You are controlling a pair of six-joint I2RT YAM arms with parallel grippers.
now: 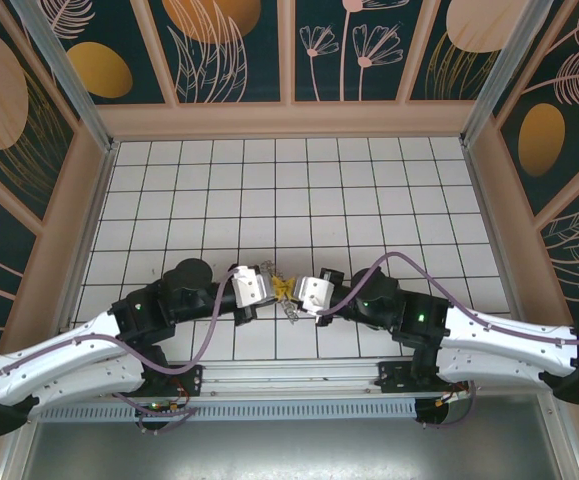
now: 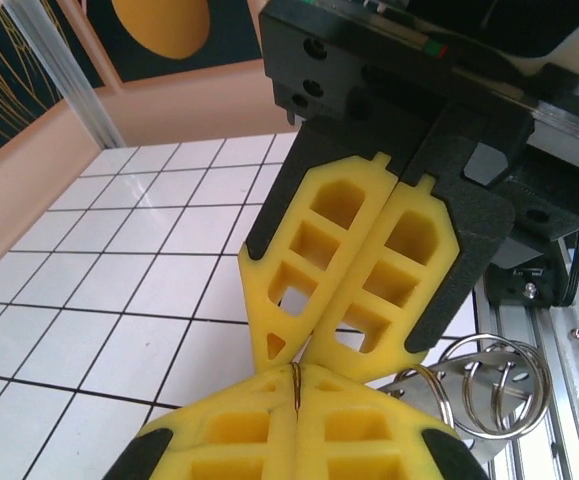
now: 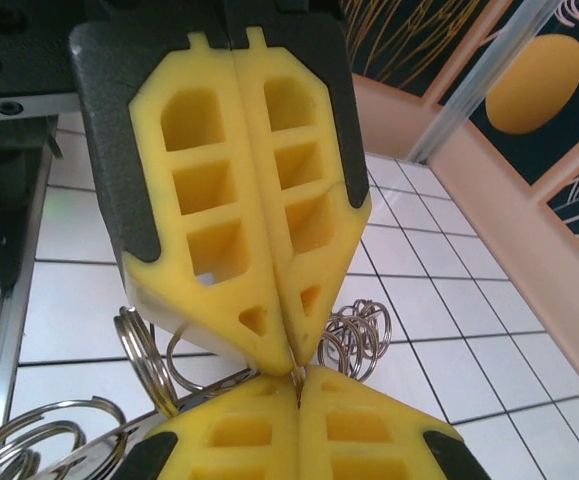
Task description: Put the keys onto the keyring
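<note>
My two grippers meet tip to tip high over the near middle of the tiled table (image 1: pixel 369 200). The left gripper (image 1: pixel 280 288) (image 2: pixel 295 372) is shut, pinching a thin wire loop of the keyring (image 2: pixel 296 384) between its yellow fingers. Facing it, the right gripper (image 1: pixel 291 292) (image 3: pixel 299 378) is shut on the same thin loop (image 3: pixel 296 372). More silver split rings of the keyring hang below and beside the tips (image 2: pixel 494 385) (image 3: pixel 359 340) (image 1: pixel 289 311). A flat silver piece (image 2: pixel 421 386) lies among them; I cannot tell whether it belongs to the keys.
An aluminium rail (image 1: pixel 289 372) runs along the table's near edge just behind the grippers. Peach walls (image 1: pixel 289 120) close in the far side and both flanks. White tiles stretch beyond the grippers.
</note>
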